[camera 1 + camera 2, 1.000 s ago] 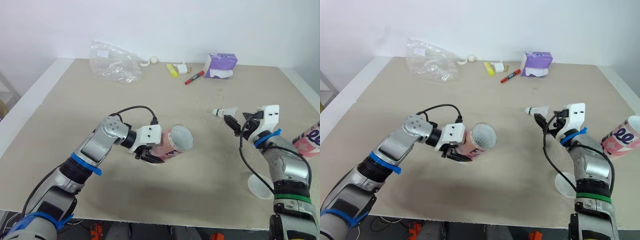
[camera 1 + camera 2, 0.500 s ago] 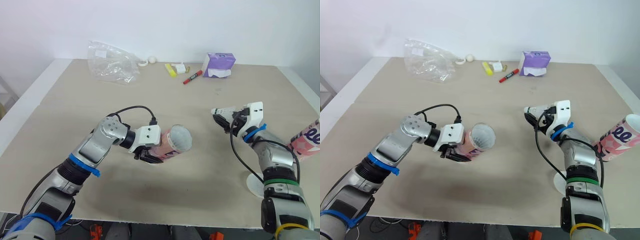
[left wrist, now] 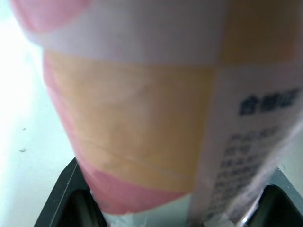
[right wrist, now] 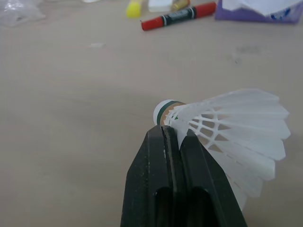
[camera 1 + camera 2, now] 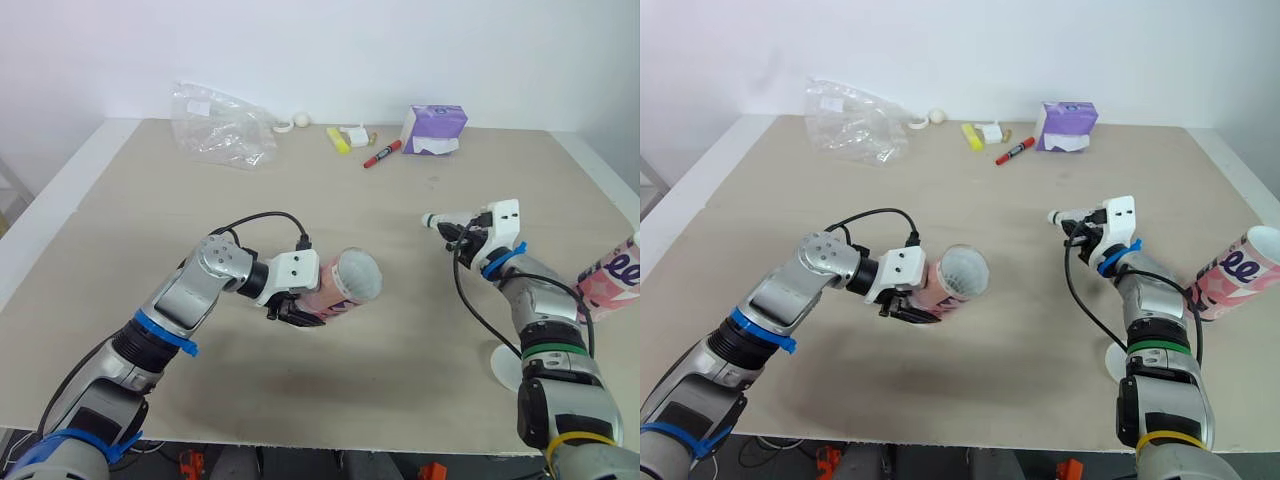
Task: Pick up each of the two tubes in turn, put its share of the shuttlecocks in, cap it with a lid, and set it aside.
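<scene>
The left end effector (image 5: 297, 311) clamps the tube (image 5: 350, 283) sideways over the bench (image 5: 400, 390); the right end effector (image 5: 456, 231) pinches a shuttlecock (image 5: 441, 217).

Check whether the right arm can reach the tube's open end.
Probably yes. The tube, held in the left gripper, turns its open end toward the right gripper, which grips a shuttlecock, and nothing stands on the table between them.

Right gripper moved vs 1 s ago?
Yes. The right gripper, shut on the shuttlecock, has shifted toward the robot's left and slightly away from the robot, widening its gap from the pink tube on its right.
</scene>
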Controlling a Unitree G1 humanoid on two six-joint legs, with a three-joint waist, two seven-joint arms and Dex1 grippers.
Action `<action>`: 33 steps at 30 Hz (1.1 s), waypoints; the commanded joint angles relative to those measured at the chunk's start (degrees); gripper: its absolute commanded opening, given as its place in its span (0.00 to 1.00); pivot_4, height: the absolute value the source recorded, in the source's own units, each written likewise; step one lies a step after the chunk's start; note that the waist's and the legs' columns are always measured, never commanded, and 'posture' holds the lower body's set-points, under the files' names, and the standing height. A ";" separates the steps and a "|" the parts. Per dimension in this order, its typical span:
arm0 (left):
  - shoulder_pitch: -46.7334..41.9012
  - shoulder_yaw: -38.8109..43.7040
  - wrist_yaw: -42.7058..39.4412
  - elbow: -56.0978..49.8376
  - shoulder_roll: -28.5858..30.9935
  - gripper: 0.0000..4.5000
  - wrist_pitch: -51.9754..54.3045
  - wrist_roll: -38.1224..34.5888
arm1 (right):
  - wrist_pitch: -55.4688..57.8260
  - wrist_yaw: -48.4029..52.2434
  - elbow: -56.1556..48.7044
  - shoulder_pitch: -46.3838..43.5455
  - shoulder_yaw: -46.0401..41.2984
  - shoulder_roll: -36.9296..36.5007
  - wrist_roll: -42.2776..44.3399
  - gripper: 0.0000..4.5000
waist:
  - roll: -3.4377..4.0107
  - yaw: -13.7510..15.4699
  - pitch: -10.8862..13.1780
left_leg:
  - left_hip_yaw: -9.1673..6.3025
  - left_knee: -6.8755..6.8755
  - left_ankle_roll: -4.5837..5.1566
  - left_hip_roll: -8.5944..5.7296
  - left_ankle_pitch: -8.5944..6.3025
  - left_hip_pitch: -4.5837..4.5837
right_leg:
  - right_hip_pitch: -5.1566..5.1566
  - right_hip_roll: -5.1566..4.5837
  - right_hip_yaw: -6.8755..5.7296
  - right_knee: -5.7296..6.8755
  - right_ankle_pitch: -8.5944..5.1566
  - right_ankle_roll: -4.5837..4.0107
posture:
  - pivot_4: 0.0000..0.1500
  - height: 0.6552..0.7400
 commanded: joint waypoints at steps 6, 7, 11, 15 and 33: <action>0.34 -0.91 1.52 3.21 0.60 0.61 -0.28 1.93 | -2.20 11.66 -48.68 16.09 -1.05 -12.46 4.39 0.01 | 0.15 -0.05 0.02 | -0.17 -0.06 -0.01 -0.17 -0.01 -0.08 | 0.00 -0.06 0.04 0.00 -0.16 0.20 | 1.00 1.00; 0.19 -1.00 1.41 3.63 0.58 0.61 -0.61 1.96 | -1.88 14.26 -54.68 18.03 -1.63 -14.68 6.34 0.01 | 0.23 0.19 0.05 | -0.17 -0.06 -0.01 -0.17 0.00 -0.04 | 0.03 -0.06 0.04 0.00 -0.15 0.19 | 1.00 1.00; -0.42 -1.25 1.09 5.03 0.25 0.61 -1.56 1.98 | -1.06 19.15 -68.03 21.62 -2.74 -21.69 9.64 0.01 | 0.12 0.22 0.04 | -0.21 -0.08 0.02 -0.21 0.01 -0.04 | 0.05 -0.11 0.03 0.00 -0.20 0.19 | 1.00 1.00; -1.31 -1.60 0.75 6.23 -0.49 0.61 -2.18 2.00 | -2.20 21.88 -73.10 20.71 -0.82 -25.20 9.35 0.01 | -0.23 0.19 0.13 | -0.19 -0.01 -0.03 -0.25 0.06 0.05 | 0.03 -0.19 0.03 -0.03 -0.21 0.17 | 1.00 1.00; -1.81 -1.50 0.50 6.55 -0.32 0.61 -2.29 1.92 | -4.37 24.44 -75.05 19.38 8.24 -26.07 3.62 0.07 | -0.24 1.20 0.14 | -0.07 -0.05 -0.10 -0.34 0.08 -0.22 | -0.15 -0.35 0.02 -0.11 -0.16 0.18 | 1.00 1.00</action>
